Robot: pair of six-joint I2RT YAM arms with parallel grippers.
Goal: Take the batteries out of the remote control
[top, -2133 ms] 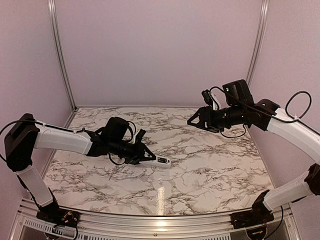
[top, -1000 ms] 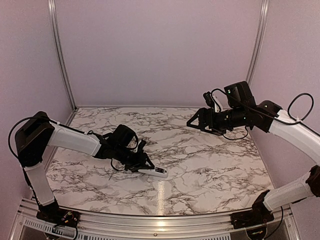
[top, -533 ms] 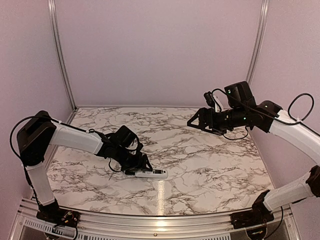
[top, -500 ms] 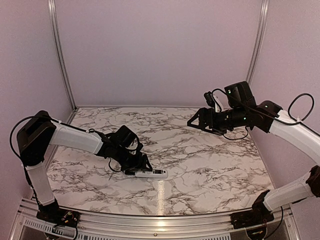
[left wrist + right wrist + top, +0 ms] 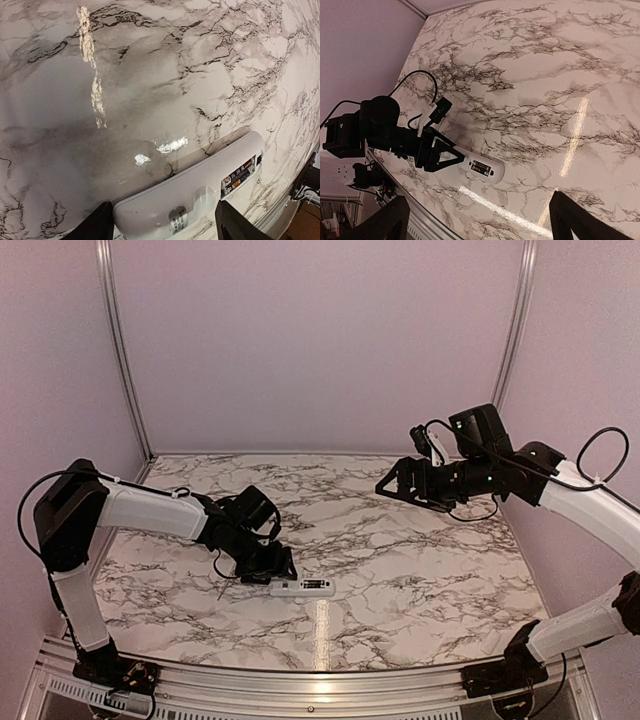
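The white remote control lies flat on the marble table, back face up. Its battery bay is open, and the dark labelled batteries sit inside it; the right wrist view shows those batteries too. My left gripper is open and low over the table. Its fingers straddle the remote's left end with small gaps on both sides. In its own view the left gripper has a black finger on each side of the white casing. My right gripper hangs open and empty, high over the back right.
The marble table is shut in by pink walls behind and on both sides. An aluminium rail runs along its near edge, close in front of the remote. The left arm's cable loops above its wrist.
The left gripper has brought the remote down onto the table and opened, so the remote lies flat and released. The left arm has drawn back slightly. The right arm has hardly moved.
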